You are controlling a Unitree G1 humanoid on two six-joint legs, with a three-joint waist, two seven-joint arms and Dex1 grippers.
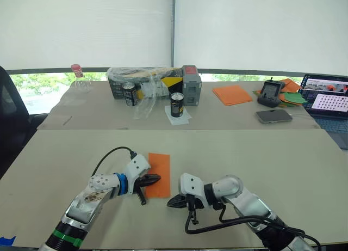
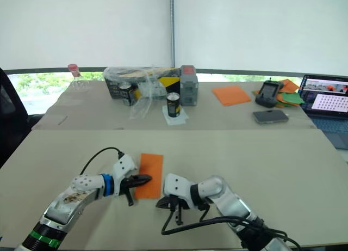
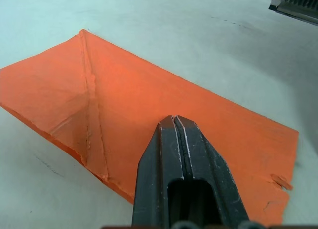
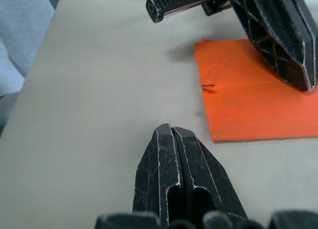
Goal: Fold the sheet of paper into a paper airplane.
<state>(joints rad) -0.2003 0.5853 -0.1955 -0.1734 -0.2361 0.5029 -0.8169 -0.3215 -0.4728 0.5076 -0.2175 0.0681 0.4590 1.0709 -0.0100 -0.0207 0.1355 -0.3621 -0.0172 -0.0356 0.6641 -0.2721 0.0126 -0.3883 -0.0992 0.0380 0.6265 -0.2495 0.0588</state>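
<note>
Our left gripper (image 1: 155, 179) has its two black fingers pressed together, holding nothing, tips resting on the orange sheet of paper (image 1: 159, 173) near the middle of its width. Our right gripper (image 1: 173, 202) is also closed and empty, low over the bare table (image 1: 261, 158) just off the sheet's near right corner. The sheet lies flat on the table between them, folded to a narrow strip with creases at its far end. We judge the risk is sliding: a push from the left tips could skid the thin paper, skewing the next crease, with nothing pinning the other side
</note>
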